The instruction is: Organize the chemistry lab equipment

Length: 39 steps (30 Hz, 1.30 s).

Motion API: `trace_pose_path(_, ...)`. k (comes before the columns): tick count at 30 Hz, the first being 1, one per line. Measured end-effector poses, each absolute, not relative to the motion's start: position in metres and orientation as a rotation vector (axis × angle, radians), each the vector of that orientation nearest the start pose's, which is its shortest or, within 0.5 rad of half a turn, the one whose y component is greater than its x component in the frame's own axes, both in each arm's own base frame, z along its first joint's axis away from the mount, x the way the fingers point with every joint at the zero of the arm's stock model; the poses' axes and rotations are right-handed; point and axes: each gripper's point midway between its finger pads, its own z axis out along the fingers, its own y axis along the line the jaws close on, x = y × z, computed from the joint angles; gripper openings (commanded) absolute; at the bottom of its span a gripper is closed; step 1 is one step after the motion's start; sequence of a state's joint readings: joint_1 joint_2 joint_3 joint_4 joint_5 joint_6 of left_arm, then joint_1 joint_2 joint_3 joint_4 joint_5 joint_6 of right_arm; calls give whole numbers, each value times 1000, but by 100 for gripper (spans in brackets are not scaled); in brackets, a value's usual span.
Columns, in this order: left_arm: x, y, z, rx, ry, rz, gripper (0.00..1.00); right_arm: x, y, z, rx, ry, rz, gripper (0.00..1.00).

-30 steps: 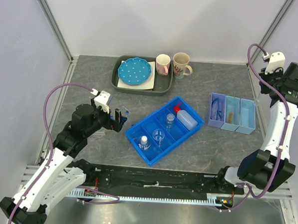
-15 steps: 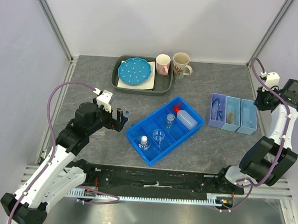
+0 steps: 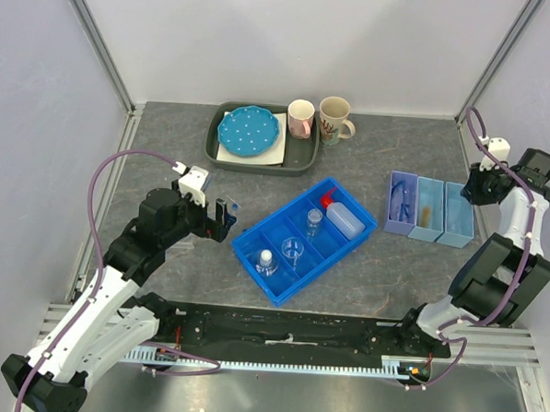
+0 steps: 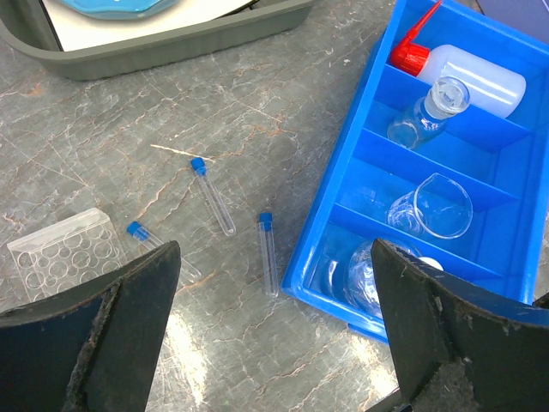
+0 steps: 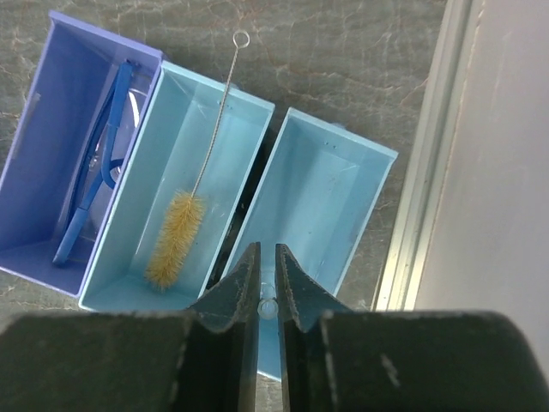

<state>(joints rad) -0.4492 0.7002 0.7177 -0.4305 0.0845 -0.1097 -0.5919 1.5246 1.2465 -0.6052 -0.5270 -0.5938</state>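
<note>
My right gripper (image 5: 267, 257) is shut on a small clear tube (image 5: 268, 307), seen end-on, above the right-hand light-blue bin (image 5: 326, 180); it shows at the far right of the top view (image 3: 469, 190). Blue-framed safety glasses (image 5: 94, 172) lie in the purple bin. The blue tray (image 3: 279, 211) holds the white squeeze bottle (image 4: 476, 73), a flask (image 4: 425, 112), a beaker (image 4: 429, 206) and another clear flask (image 4: 369, 279). My left gripper (image 4: 276, 283) is open above the table left of the tray. Three blue-capped tubes (image 4: 213, 196) lie below it.
A clear well plate (image 4: 60, 257) lies left of the tubes. The middle light-blue bin holds a bottle brush (image 5: 176, 236). At the back, a grey tray (image 3: 305, 157) holds the blue dotted plate (image 3: 251, 131), with two mugs (image 3: 318, 118) beside it. A metal rail (image 5: 420, 172) runs right of the bins.
My right arm has folded down and drawn its gripper in over the bins. My left gripper has not moved and stays open.
</note>
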Motion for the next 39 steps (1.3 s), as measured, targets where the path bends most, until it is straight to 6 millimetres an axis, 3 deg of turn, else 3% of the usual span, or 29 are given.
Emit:
trace_pose_path(4, 238, -136, 210, 394, 1971, -444, 98, 356, -157, 145, -202, 2330, 93, 29)
trace_pose_path(9, 237, -136, 210, 394, 1971, -444, 98, 356, -157, 145, -200, 2326, 92, 42)
trace_pose_path(14, 237, -136, 210, 394, 1971, -444, 98, 358, -156, 151, -192, 2314, 101, 48)
trace_pose_path(29, 237, -136, 212, 393, 1964, -445, 98, 366, -145, 216, -209, 2157, 91, 60)
trace_pose_path(35, 237, -136, 213, 394, 1961, -446, 98, 359, -126, 251, -227, 2066, 126, 58)
trace_pose_path(39, 238, -136, 210, 395, 1971, -445, 98, 343, -104, 277, -254, 1985, 147, 54)
